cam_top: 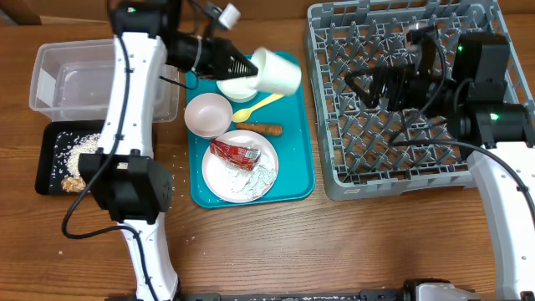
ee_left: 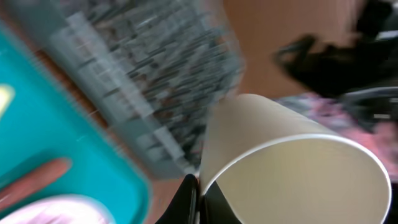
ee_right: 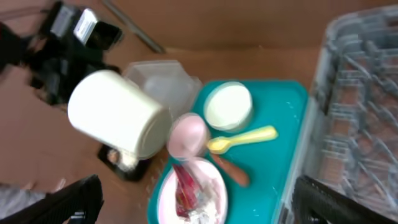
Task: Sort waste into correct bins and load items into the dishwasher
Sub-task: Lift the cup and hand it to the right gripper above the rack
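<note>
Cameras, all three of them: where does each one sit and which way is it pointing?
Overhead: above the table, looking straight down on the teal tray, grey rack, left arm and right arm.
Left wrist: on the left arm, looking along the left pincer at the white cup it grips by the rim.
Right wrist: over the rack, facing the tray; the open right pincer shows its fingers in the bottom corners.
Shared: the white cup appears in all three.

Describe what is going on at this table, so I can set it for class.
The left gripper holds a white cup by its rim, tipped on its side above the teal tray. The right gripper hovers open over the grey dish rack. The yellow spoon and the plate with the red wrapper lie on the tray.
</note>
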Tool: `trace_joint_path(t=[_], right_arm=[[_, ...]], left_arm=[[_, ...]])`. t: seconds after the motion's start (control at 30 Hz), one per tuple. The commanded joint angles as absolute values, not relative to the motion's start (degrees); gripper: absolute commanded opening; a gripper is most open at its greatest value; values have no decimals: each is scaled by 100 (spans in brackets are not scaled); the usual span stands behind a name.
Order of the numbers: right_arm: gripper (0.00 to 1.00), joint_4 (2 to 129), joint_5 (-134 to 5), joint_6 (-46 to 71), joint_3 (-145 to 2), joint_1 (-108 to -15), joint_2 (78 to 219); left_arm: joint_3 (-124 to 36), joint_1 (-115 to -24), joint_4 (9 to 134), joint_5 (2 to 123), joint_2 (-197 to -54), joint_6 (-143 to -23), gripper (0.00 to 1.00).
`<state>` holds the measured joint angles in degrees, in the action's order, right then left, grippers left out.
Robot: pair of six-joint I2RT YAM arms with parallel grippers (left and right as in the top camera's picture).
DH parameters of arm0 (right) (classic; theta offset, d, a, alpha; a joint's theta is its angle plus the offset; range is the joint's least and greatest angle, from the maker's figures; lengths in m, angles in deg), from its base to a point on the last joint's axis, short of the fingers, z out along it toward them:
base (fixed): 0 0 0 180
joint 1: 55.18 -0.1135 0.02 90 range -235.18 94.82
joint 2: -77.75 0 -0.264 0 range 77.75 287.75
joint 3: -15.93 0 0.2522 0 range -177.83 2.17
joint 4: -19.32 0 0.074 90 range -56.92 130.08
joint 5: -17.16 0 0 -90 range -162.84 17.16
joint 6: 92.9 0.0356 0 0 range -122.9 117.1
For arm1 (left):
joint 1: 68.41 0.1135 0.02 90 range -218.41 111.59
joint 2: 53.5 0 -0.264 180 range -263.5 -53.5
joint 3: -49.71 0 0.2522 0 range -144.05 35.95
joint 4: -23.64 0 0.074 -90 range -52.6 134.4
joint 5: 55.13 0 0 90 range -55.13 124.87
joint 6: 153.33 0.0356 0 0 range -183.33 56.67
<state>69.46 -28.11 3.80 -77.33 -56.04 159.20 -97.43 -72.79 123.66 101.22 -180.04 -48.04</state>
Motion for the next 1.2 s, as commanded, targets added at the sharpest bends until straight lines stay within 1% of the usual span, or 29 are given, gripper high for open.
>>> trace_joint_path(t=[0.0,0.17,0.27,0.37,0.6,0.67,0.7,0.77,0.8,0.93,1.0,1.07,1.13,1.17], right_arm=[[100,6353,-2299,920,-7889,-5943,16161],[100,5365,-1868,1219,-7889,-6363,16362],[100,5046,-1873,1307,-7889,-6503,16366],[100,4891,-1873,1346,-7889,-6570,16366],[100,4806,-1877,1344,-7889,-6675,16390],[95,4762,-1875,1346,-7889,-6697,16393],[88,4721,-1873,1346,-7889,-6715,16393],[80,4662,-1873,1346,-7889,-6748,16393],[74,4622,-1873,1346,-7889,-6774,16393],[63,4552,-1871,1348,-7889,-6852,16393],[57,4550,-1871,1346,-7889,-6852,16393],[51,4530,-1871,1346,-7889,-6850,16393],[45,4504,-1868,1346,-7889,-6826,16393],[44,4487,-1864,1346,-7889,-6815,16390]], left_arm=[[-9794,-7436,12403,12012,-17904,-4507,4],[-9794,-7607,12379,12139,-17904,-4502,4],[-9794,-7662,12379,12246,-17904,-4507,4],[-9794,-7664,12370,12548,-17904,-4526,4],[-9794,-7681,12423,12550,-17904,-4592,4],[-9794,-7690,12423,12550,-17904,-4616,4],[-9794,-7699,12416,12550,-17904,-4616,4],[-9794,-7707,12419,12550,-17904,-4616,4],[-9794,-7707,12419,12548,-17904,-4616,4],[-9794,-7707,12419,12548,-17904,-4616,5],[-9794,-7707,12416,12535,-17904,-4614,14],[-9794,-7707,12414,12535,-17904,-4616,17],[-9794,-7705,12416,12530,-17904,-4614,22],[-9794,-7705,12414,12530,-17904,-4616,24]])
